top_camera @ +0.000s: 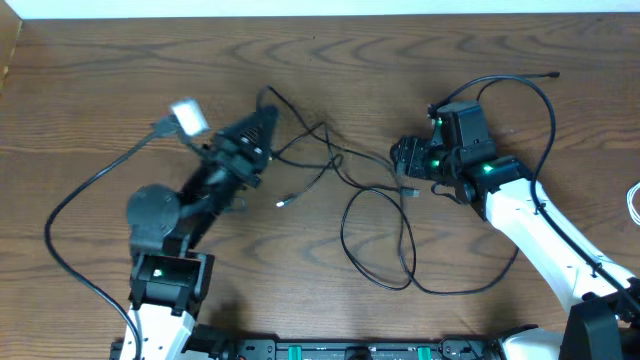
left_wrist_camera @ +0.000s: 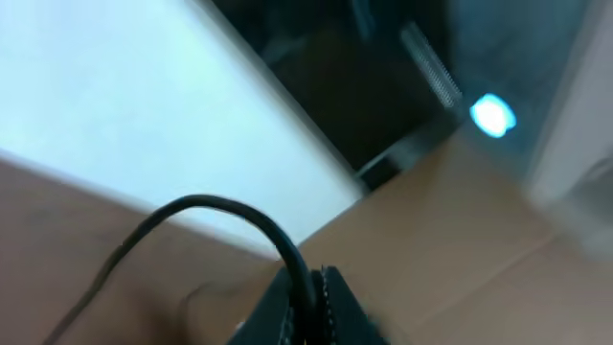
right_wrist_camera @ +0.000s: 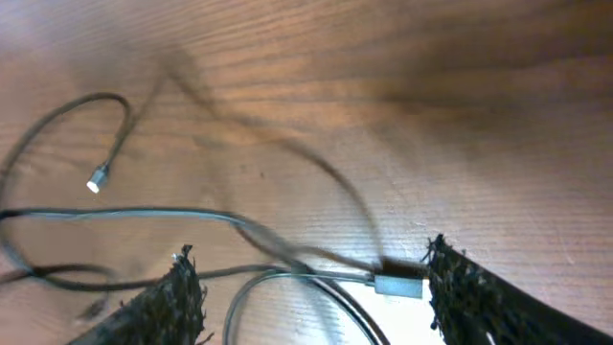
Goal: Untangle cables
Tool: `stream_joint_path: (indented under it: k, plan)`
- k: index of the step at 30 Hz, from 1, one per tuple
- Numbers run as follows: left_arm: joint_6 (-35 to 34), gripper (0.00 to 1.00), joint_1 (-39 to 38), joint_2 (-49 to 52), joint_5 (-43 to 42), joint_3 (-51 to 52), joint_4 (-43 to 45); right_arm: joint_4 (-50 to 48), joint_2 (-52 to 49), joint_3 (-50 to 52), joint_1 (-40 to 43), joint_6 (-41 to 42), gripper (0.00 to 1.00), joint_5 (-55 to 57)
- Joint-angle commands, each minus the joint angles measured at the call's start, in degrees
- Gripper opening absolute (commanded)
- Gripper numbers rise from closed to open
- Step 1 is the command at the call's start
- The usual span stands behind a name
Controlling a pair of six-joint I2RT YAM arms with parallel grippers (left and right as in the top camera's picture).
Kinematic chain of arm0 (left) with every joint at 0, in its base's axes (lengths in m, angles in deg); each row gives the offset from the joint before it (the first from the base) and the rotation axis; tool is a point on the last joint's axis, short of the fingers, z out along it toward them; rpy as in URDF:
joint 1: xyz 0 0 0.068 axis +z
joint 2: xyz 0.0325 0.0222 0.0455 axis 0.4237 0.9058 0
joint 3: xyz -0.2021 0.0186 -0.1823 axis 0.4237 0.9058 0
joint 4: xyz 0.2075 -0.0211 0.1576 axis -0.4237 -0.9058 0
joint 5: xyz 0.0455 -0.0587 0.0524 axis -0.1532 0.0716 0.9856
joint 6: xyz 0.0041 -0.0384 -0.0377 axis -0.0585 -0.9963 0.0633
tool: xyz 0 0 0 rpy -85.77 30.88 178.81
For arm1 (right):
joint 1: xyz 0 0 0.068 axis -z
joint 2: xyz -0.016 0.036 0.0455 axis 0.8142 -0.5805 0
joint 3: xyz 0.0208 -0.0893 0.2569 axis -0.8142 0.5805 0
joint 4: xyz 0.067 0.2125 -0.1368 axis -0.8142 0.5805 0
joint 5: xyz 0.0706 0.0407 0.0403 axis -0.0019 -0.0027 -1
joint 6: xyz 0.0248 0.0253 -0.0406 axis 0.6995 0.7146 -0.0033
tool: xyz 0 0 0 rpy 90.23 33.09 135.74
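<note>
Dark brown wood grain covers the table point(top_camera: 100, 60) in the overhead view, and the cables point(top_camera: 340, 165) lie as a loose black tangle at its middle, between the two arms, with wide loops trailing toward the near edge. The left gripper point(top_camera: 266, 120) reaches in from the lower left, its tip at the tangle's left side, and its jaws look pressed together. The right gripper point(top_camera: 404, 165) comes in from the lower right and sits at the tangle's right side, above a strand end. A white cable point(top_camera: 630, 200) shows partly at the table's right edge, well apart from the tangle. The left wrist view is blurred, with a pale wall and dark shapes behind. The left gripper point(left_wrist_camera: 311, 305) is closed there, pinching a black cable point(left_wrist_camera: 206, 203) that arches up out of the fingers point(left_wrist_camera: 278, 311) and drops away to the left. In the right wrist view the right gripper point(right_wrist_camera: 308, 261) stands with its jaws wide apart over the wood and holds nothing. A silver plug point(right_wrist_camera: 397, 286) lies on the table between the fingers point(right_wrist_camera: 177, 297), just beside the right-hand one, and its strand curves away to the left. Farther left, a dark strand loops round and ends in a small bright plug tip point(right_wrist_camera: 96, 179).
</note>
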Motion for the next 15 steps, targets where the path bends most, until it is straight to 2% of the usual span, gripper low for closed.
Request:
stream_joint_path:
  k: [1, 3, 7, 9, 13, 15]
  plan:
    - [-14.56, 0.08, 0.9, 0.04, 1.22, -0.74, 4.81, 2.38, 0.0, 0.15, -0.02, 0.22, 0.73, -0.74]
    - [-17.88, 0.08, 0.9, 0.07, 4.31, -0.74, 5.66, 3.93, 0.0, 0.17, -0.02, -0.17, 0.74, -3.78]
    - [-18.49, 0.08, 0.87, 0.57, 6.19, -0.72, 5.6, 1.97, 0.0, 0.24, -0.02, -11.58, 0.74, -17.9]
    - [-18.51, 0.08, 0.72, 1.22, 6.19, -0.72, 5.01, 0.07, 0.0, 0.24, -0.02, -15.37, 0.78, -23.04]
    - [-19.85, 0.08, -0.09, 3.08, 6.19, -0.72, 4.35, -3.34, -0.09, 0.26, -1.05, -22.45, 0.89, -24.2]
    - [-21.59, 0.08, -0.63, 4.22, 6.21, -0.72, 4.35, -4.59, -0.13, 0.26, -2.14, -24.35, 0.9, -24.17]
